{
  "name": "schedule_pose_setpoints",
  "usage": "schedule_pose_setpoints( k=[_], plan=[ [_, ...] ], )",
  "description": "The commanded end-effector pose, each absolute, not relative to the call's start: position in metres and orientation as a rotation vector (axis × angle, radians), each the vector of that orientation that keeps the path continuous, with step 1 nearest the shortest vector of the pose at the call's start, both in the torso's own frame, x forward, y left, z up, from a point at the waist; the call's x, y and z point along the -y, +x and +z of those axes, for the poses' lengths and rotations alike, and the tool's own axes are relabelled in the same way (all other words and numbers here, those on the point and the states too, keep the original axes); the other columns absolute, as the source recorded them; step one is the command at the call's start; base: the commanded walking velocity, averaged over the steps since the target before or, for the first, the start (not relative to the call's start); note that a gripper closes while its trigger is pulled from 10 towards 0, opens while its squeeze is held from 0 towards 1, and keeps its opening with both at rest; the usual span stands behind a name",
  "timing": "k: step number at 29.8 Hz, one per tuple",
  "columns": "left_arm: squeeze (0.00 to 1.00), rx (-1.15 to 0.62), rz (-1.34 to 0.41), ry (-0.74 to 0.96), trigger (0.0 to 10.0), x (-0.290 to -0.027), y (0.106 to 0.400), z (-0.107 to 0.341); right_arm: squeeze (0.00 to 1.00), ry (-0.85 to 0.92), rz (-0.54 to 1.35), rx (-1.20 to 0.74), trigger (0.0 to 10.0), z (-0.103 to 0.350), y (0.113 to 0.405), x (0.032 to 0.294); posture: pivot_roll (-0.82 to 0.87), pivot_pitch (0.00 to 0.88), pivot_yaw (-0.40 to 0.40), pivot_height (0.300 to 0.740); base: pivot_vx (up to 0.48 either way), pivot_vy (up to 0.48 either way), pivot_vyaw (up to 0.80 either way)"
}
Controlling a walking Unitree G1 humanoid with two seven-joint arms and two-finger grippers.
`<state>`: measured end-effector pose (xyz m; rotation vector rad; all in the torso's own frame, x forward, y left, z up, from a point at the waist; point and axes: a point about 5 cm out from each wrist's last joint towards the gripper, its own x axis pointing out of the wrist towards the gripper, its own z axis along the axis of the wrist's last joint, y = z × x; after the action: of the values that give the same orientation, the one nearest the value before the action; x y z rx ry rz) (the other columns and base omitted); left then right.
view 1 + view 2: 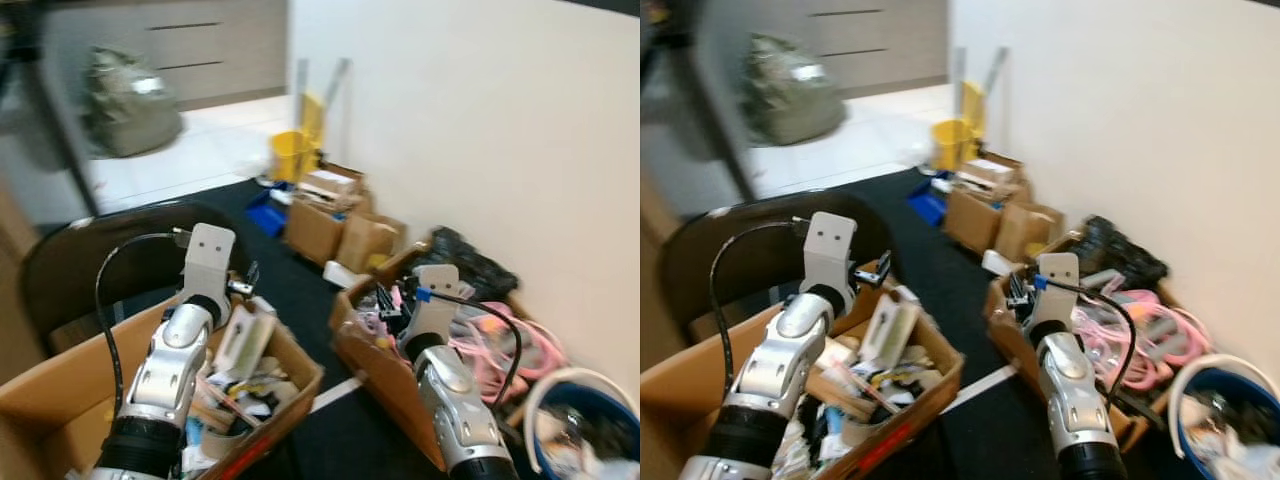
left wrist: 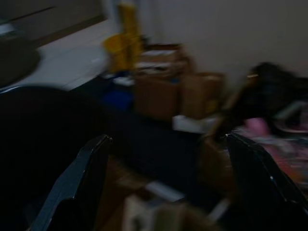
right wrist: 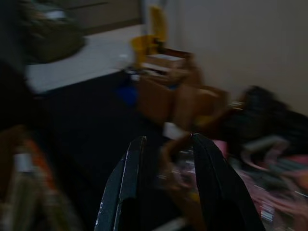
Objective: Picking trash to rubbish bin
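Both silver arms reach forward over a cluttered stretch of dark floor [image 1: 300,290] beside a white wall [image 1: 470,120]. The left gripper [image 2: 168,187] hangs above an open cardboard box [image 1: 290,400] on the robot's left, which is packed with trash [image 1: 240,370]: paper scraps, wrappers and small packaging heaped together. Its two black fingers [image 2: 82,183] stand wide apart with nothing between them. The right gripper [image 3: 166,183] hovers over a second cardboard box [image 1: 385,380] on the robot's right, stuffed with pink cords [image 1: 500,345] and other tangled bits; its fingers [image 3: 127,183] are set narrowly apart, and nothing seems to be held, though the right wrist view is too blurred to be sure. At the lower right edge stands a blue rubbish bin [image 1: 590,425] with a white rim, already holding some waste, just beside the second box. A black bag [image 1: 470,262] lies in the back end of that second box. Farther along the wall sit more small cardboard boxes [image 1: 335,225], a blue item [image 1: 268,212] on the floor, and a yellow mop bucket [image 1: 292,152] where the dark floor meets pale tiles [image 1: 180,160]. A filled grey-green sack [image 1: 130,100] rests on the tiles near wooden cabinets [image 1: 200,45]. A dark rounded chair back [image 1: 90,260] shows behind the left box.
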<state>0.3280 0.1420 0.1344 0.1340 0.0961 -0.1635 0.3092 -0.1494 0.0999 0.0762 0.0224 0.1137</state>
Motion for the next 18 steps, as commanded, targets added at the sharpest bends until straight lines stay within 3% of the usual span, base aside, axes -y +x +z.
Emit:
schedule_pose_setpoints(
  k=[1,18],
  plan=[
    [0.0,-0.098,-0.154,0.138,10.0,-0.1447,0.3287,0.1331,0.0,0.088,0.113,-0.03,10.0,0.0988,0.3072,0.1483,-0.1,0.047,-0.013,0.74,0.0,0.0,-0.8],
    [0.0,-0.1,-0.146,0.133,10.0,-0.1464,0.3273,0.1322,0.0,0.085,0.127,-0.034,10.0,0.0996,0.3073,0.1454,-0.1,0.051,-0.019,0.74,0.0,0.0,-0.8]
  ],
)
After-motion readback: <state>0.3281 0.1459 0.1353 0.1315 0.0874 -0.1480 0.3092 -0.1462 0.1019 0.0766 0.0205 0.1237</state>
